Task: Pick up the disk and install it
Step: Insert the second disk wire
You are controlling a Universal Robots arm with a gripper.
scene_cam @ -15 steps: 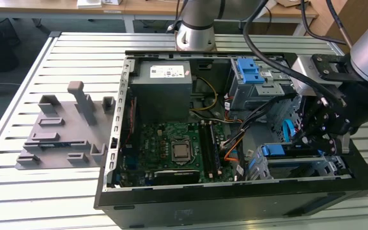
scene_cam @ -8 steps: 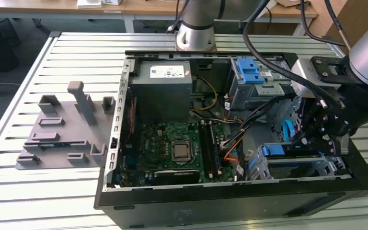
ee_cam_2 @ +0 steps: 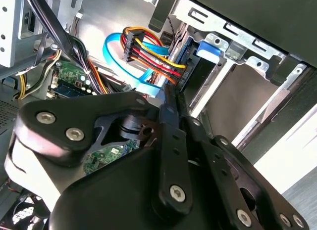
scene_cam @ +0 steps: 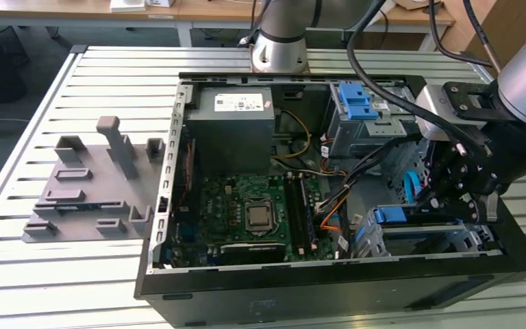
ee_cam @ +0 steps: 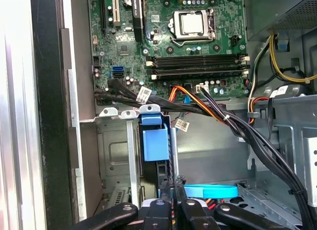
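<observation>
The disk [ee_cam: 161, 171] stands edge-on in the metal drive bay [ee_cam: 116, 156] at the front corner of the open computer case, with its blue carrier tab [ee_cam: 153, 140] sticking out. In the second wrist view the disk [ee_cam_2: 192, 74] shows as a dark slab under the blue tab [ee_cam_2: 208, 48]. My gripper [ee_cam: 171, 186] is shut, its tips close together right at the disk's outer edge; I see nothing held between them. In the exterior view the gripper [scene_cam: 448, 204] hangs inside the case on that view's right, just above the disk's blue carrier [scene_cam: 393, 214].
A bundle of coloured power wires [ee_cam_2: 148, 52] and a blue flat cable [ee_cam: 210, 191] run close by the gripper. The motherboard [scene_cam: 254, 212], the grey power-supply box [scene_cam: 231, 123] and a blue-latched cage [scene_cam: 359, 103] lie in the case. A grey fixture [scene_cam: 90, 185] sits on the table at the exterior view's left.
</observation>
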